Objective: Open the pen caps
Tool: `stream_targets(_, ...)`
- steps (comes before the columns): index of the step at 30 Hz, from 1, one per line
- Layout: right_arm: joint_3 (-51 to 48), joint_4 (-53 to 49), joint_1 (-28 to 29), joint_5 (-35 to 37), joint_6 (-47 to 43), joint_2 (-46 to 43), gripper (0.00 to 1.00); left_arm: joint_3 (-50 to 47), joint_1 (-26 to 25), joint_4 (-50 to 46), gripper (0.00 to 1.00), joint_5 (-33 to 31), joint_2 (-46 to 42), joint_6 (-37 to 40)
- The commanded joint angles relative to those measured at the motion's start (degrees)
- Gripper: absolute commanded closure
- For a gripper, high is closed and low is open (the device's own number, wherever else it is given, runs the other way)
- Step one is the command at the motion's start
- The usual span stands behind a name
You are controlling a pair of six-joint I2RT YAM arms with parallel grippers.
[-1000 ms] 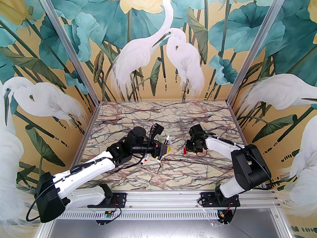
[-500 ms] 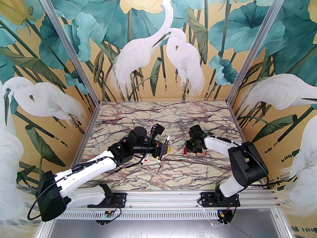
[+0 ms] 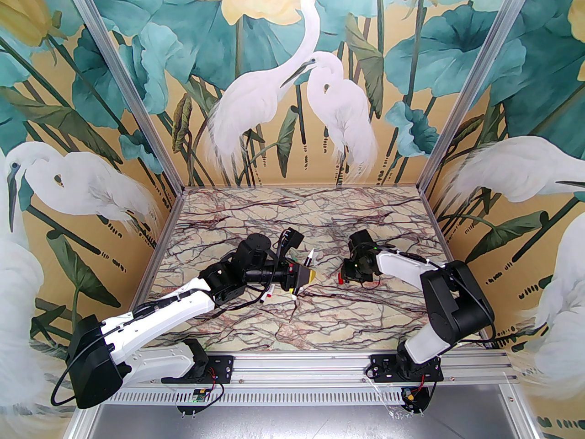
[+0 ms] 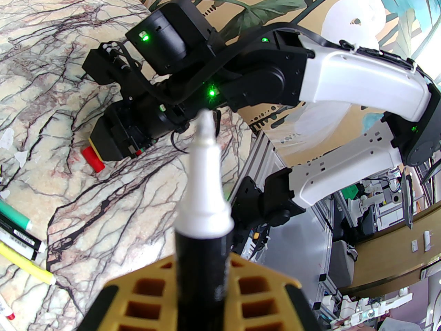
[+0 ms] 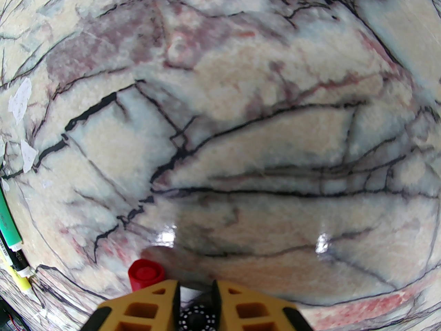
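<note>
At the far left of the left wrist view, a slim green-barrelled marker pen (image 4: 15, 216) and a slim yellow marker pen (image 4: 29, 266) lie loose on the marble-patterned table (image 4: 103, 219). I cannot tell whether either carries a cap.

Next comes the left gripper (image 4: 203, 281), its jaws clenched on a black-barrelled marker pen with a white nose (image 4: 203, 184). The bare tip points up toward the right arm, so this pen is already uncapped.

Further right, a short red plastic cap (image 5: 146, 273) rests on the table, just beside the outer face of one finger of the right gripper (image 5: 195, 288) and outside the jaws. Those jaws hang low over the table, parted by a narrow slot and grasping a small round black piece, likely the black pen's cap.

The pens look light, stiff and smooth, likely to slip or roll. A remaining pen is best pinched across mid-barrel. Its cap should be squeezed on its round sides and pulled straight along the pen, since a friction fit probably lets go suddenly.
</note>
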Motion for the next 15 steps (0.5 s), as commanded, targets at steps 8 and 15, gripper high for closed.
stream_targets(8,1.4,-0.9,-0.2,0.8,0.2,-1.1,0.73,-1.2,0.3,2.1,0.95,1.5,0.3,-0.6)
stream_targets(15,1.1,-3.1,-0.2,1.0,0.4,-5.2,0.72,-1.1,0.3,2.1,0.95,1.3,0.3,-0.5)
